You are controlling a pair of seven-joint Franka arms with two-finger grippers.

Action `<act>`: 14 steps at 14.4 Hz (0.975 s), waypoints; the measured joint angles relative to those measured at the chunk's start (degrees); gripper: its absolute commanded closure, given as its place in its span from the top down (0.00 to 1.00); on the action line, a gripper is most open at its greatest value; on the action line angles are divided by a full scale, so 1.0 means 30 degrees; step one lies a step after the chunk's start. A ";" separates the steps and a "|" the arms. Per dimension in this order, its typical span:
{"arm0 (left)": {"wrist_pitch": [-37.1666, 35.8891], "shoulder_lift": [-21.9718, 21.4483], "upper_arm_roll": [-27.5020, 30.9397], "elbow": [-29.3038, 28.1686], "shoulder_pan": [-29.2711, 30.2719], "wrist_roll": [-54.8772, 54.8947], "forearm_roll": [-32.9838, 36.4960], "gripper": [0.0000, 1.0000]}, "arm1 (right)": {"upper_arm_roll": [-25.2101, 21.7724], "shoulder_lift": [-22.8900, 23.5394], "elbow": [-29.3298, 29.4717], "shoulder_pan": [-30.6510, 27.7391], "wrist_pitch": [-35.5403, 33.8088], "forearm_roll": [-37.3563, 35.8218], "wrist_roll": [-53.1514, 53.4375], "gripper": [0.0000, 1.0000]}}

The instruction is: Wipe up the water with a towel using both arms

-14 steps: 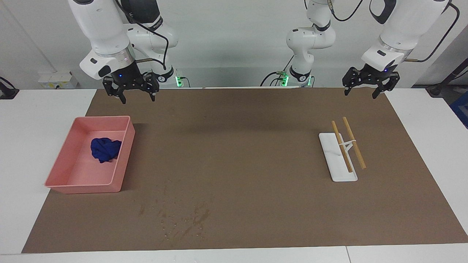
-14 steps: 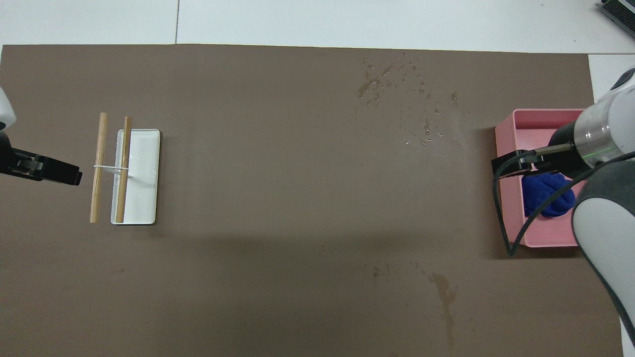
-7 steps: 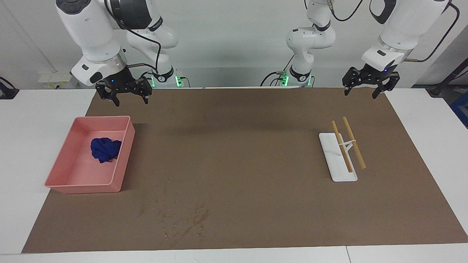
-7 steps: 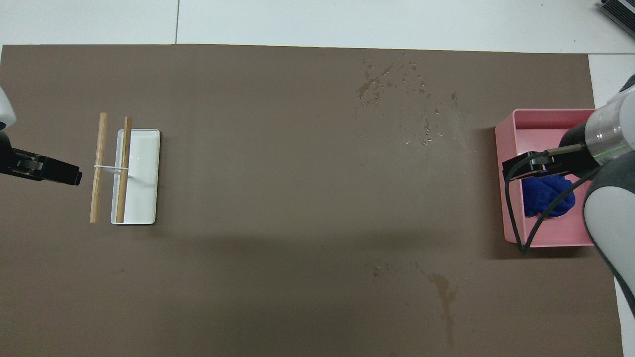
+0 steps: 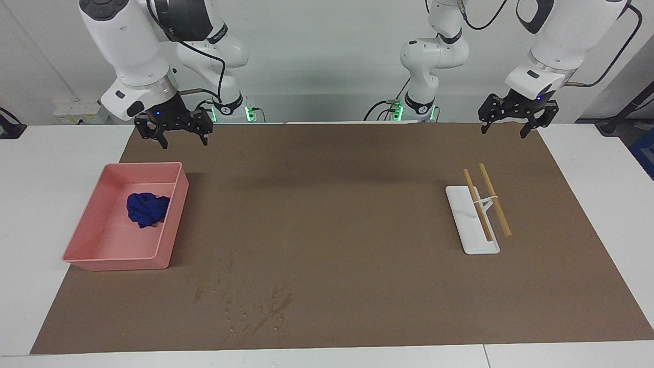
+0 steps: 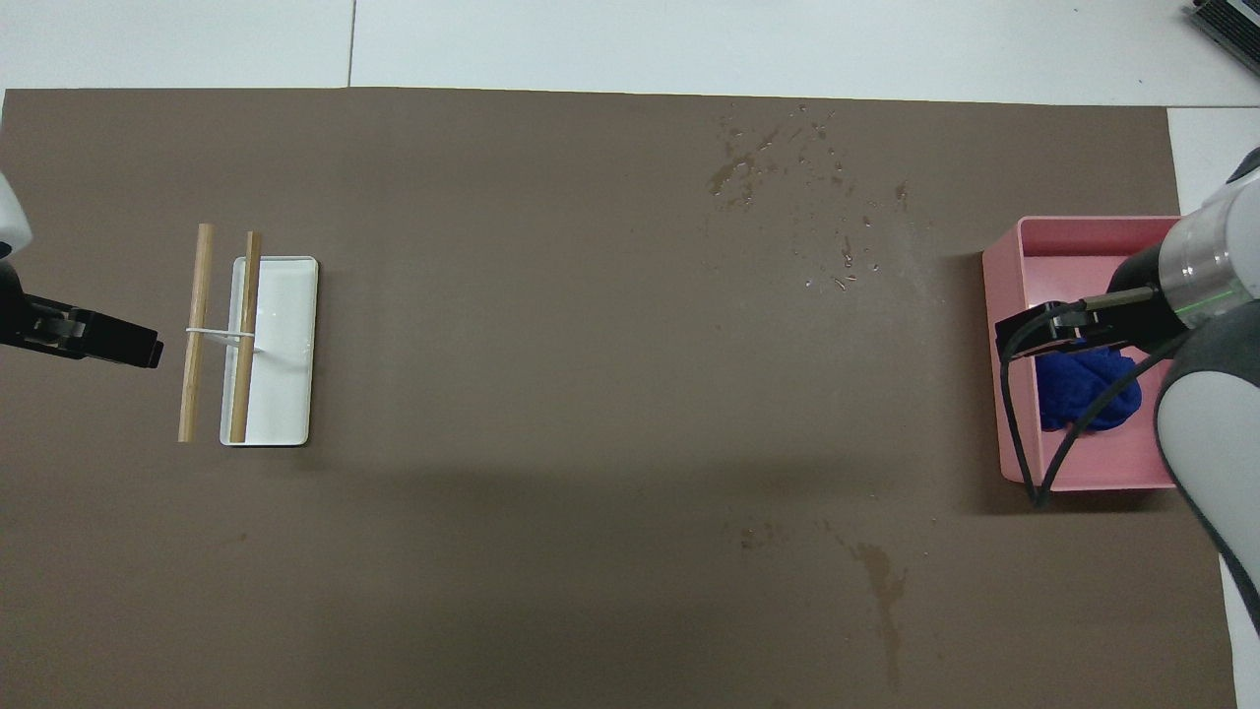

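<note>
Towel (image 5: pixel 147 209): deep blue, bunched, lies inside the pink tray (image 5: pixel 87 243) at the right arm's end of the table, in the half of the tray nearer the robots. Nothing touches it.

Water (image 5: pixel 255 306): scattered droplets and dark damp streaks on the brown mat (image 5: pixel 337 204), farther from the robots than the tray and nearer the table's middle. A second faint stain (image 6: pixel 881 581) shows in the overhead view close to the robots' edge of the mat.

Right gripper (image 5: pixel 173 137): raised over the tray; fingers apart, holding nothing. In the overhead view it overlaps the tray and part of the towel, but the facing view shows it well above both.

Left gripper (image 5: pixel 513 128): raised over the mat at the left arm's end, fingers apart, holding nothing; arm waits.

White rack (image 5: pixel 472 222) with two wooden rods (image 5: pixel 494 200) sits near the left gripper, about as far from the robots
</note>
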 measured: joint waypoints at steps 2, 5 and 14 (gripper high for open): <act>0.0000 0.0000 0.0000 0.0000 0.0000 0.0000 0.0000 1.00 | 0.0017 -0.0003 -0.0001 0.0007 0.0000 0.0073 0.0000 1.00; 0.0000 0.0000 0.0000 0.0000 0.0000 0.0000 0.0000 1.00 | 0.0020 -0.0046 0.0000 0.0016 0.0001 0.0355 0.0000 1.00; 0.0000 0.0000 0.0000 0.0000 0.0000 0.0000 0.0000 1.00 | -0.0060 -0.0064 -0.0003 -0.0375 0.0681 0.0353 0.0008 1.00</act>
